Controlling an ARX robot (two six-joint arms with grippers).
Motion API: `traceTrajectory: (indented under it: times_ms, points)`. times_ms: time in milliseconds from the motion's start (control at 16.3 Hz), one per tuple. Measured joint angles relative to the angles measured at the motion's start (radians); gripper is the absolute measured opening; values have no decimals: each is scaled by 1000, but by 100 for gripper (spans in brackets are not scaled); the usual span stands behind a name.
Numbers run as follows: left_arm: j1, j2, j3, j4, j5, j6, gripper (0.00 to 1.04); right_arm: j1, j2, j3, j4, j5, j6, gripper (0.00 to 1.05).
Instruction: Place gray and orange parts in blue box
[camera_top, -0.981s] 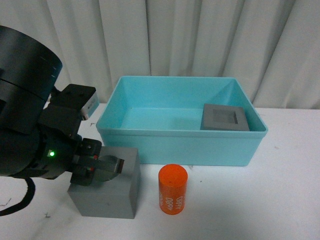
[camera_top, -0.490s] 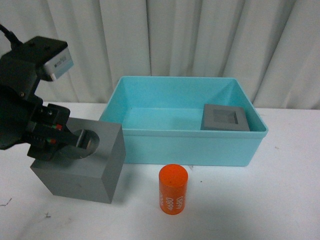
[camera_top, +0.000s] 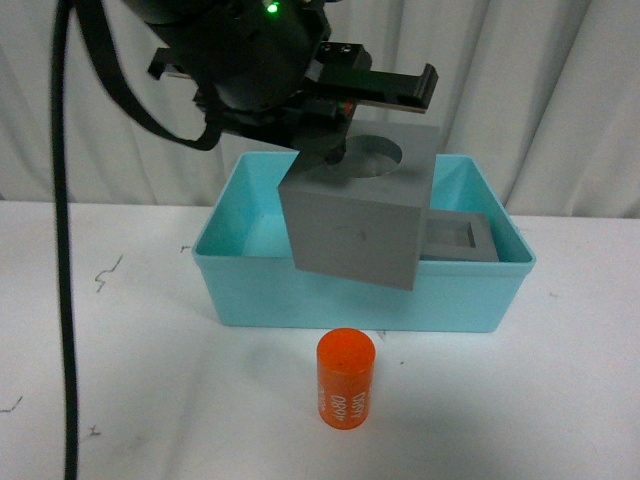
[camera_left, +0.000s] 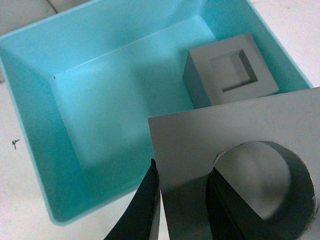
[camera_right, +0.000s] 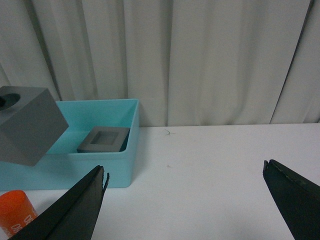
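Pinching one wall of the round-recess gray cube (camera_top: 355, 225) with the left gripper (camera_left: 185, 197) — one finger outside, one in the recess. Holding it tilted in the air over the blue box (camera_top: 350, 295), near the square-recess cube (camera_top: 455, 238) already inside. Nothing in the right gripper (camera_right: 184, 170), spread wide. Leaving the orange cylinder (camera_top: 346, 378) on the table (camera_top: 560, 400) in front. Risk: off-centre grip — could swing or slip onto the box's front wall or the other cube. A moment ago: low, left of the box.
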Motion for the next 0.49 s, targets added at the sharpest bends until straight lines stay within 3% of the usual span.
traceTrajectory:
  times_ms: [245, 490]
  points:
    - [-5, 136, 165, -54, -26, -51, 21, 0, 0, 0, 0, 0, 0, 98]
    - [45, 246, 295, -87, -44, -77, 21, 0, 0, 0, 0, 0, 0, 98]
